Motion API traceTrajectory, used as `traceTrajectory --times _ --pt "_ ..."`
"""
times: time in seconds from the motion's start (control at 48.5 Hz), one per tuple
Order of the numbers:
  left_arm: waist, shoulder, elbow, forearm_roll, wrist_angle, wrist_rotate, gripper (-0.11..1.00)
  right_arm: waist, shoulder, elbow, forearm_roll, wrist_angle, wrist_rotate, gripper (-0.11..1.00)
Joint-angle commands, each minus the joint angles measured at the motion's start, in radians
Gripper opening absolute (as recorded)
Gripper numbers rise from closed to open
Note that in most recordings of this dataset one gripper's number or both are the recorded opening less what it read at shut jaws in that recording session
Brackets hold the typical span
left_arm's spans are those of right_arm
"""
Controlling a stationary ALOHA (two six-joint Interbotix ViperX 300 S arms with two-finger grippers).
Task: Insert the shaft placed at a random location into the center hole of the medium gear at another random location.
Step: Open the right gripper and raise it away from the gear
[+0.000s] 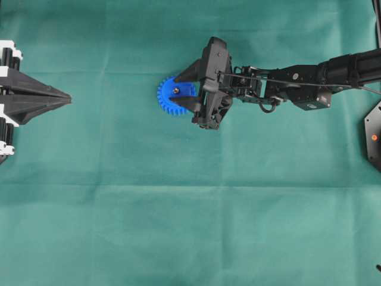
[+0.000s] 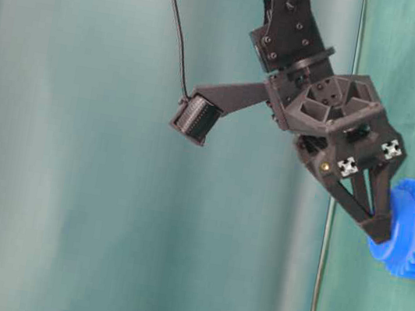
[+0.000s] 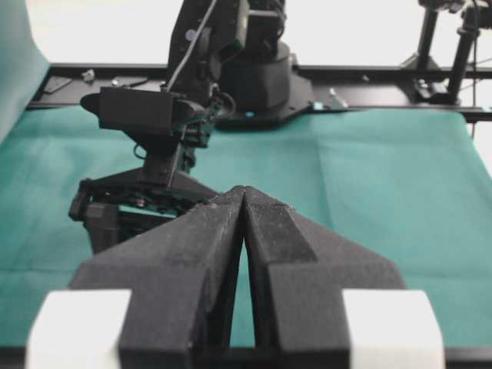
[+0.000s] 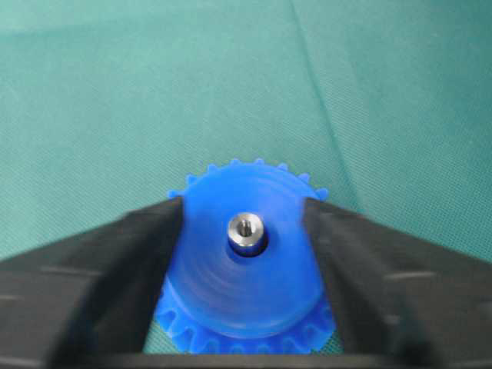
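Right gripper (image 1: 183, 90) is reached in from the right of the overhead view, its fingers (image 4: 123, 269) closed on either side of the medium gear (image 4: 246, 269), gripping it. Centre-frame, the silvery shaft (image 4: 245, 230) is seen end-on, upright in the center hole. Left gripper (image 3: 244, 201) is parked, clenched.

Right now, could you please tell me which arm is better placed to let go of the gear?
The right. Its claw is closed on the medium gear, with the shaft seated in its hub. The left claw sits shut at the mat's left edge.
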Motion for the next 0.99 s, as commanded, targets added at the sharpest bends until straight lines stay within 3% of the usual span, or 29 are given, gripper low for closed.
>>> traceTrajectory --times 0.0,0.454,0.97 --pt "0.003 0.006 -0.014 0.002 -0.005 0.002 0.0 0.0 -0.02 -0.017 0.002 -0.005 -0.002 0.86" --pt "0.003 0.006 -0.014 0.002 -0.005 0.002 0.0 0.0 -0.215 0.014 -0.005 0.055 -0.012 0.83" --pt "0.003 0.006 -0.014 0.002 -0.005 0.0 0.0 0.002 -0.321 0.103 -0.003 0.11 -0.003 0.83"
